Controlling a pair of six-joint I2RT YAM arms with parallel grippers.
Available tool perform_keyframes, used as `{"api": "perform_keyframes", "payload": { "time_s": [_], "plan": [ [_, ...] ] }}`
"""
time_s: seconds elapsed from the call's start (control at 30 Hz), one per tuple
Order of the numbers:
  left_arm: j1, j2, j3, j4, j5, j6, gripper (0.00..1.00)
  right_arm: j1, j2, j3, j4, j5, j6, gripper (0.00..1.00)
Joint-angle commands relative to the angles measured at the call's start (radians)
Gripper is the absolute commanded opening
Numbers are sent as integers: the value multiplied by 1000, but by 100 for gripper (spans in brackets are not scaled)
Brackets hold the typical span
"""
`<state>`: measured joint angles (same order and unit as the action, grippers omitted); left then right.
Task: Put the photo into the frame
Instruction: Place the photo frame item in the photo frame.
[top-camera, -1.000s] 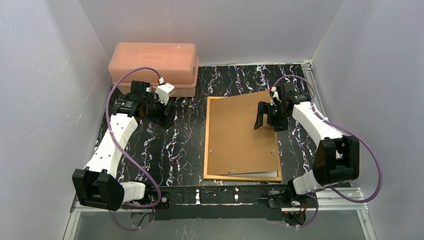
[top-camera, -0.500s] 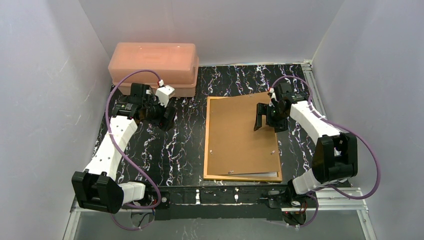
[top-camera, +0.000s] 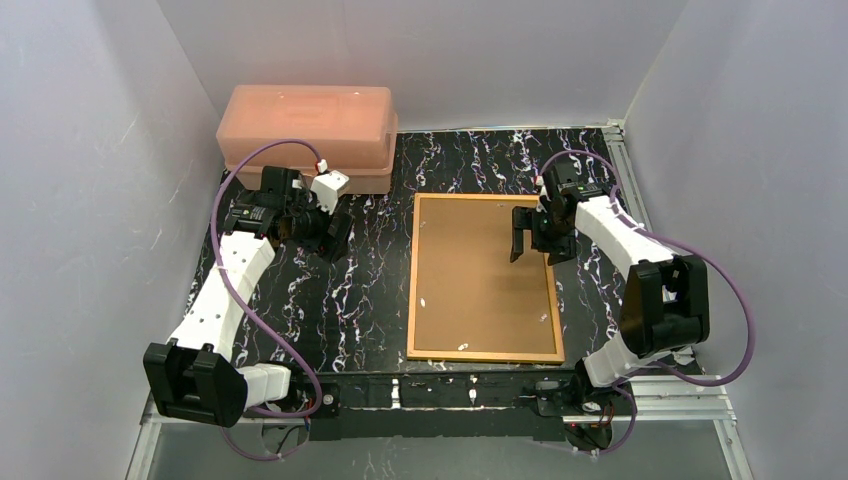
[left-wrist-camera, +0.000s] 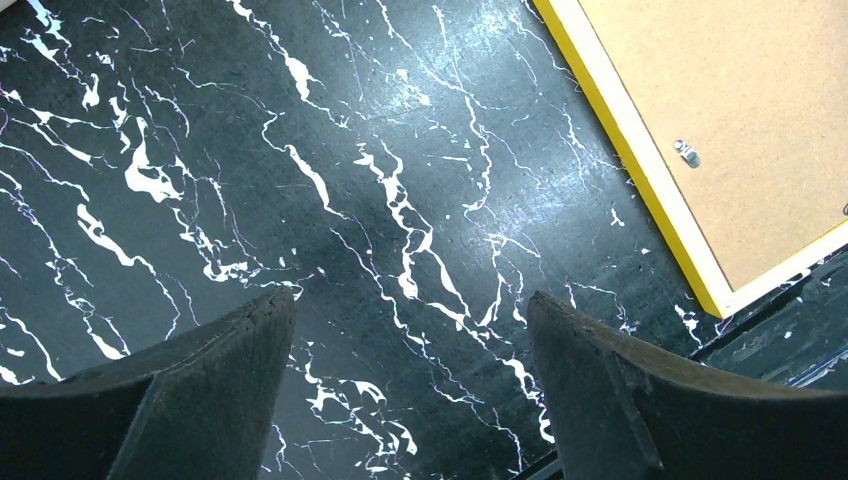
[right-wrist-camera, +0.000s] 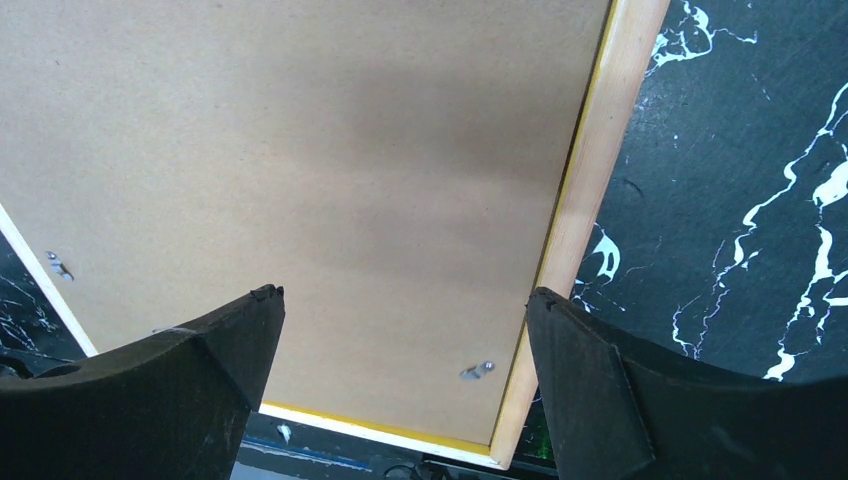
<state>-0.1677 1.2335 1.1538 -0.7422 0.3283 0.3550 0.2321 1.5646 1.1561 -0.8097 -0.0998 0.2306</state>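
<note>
The frame (top-camera: 411, 290) lies face-down on the table (top-camera: 360, 290), and the brown backing board (top-camera: 480, 280) that sat crooked on it a second ago has dropped in square. The photo's white sliver at the near edge is gone, so it's presumably sandwiched inside now. The right gripper (right-wrist-camera: 400, 300) hangs spread wide above the board, the left gripper (left-wrist-camera: 410, 305) spread over bare table, both empty.

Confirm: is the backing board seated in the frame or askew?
Seated: the board lies square inside the frame, rim showing on all four sides. No photo visible; cannot tell whether it is underneath.
</note>
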Motion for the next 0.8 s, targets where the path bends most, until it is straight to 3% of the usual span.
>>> {"api": "perform_keyframes", "payload": {
  "time_s": [0.0,0.4,0.63,0.77],
  "plan": [
    [-6,-14,14,-31,22,-9,84,10,13,43,11,3,-4,99],
    [-6,-4,-8,-32,34,-3,84,12,-32,10,66,-2,20,99],
    [-8,2,-35,-28,106,11,84,8,-87,-36,101,75,51,96],
    [-54,12,-89,18,110,31,85,-17,-124,-74,137,83,77,96]
  ]
}}
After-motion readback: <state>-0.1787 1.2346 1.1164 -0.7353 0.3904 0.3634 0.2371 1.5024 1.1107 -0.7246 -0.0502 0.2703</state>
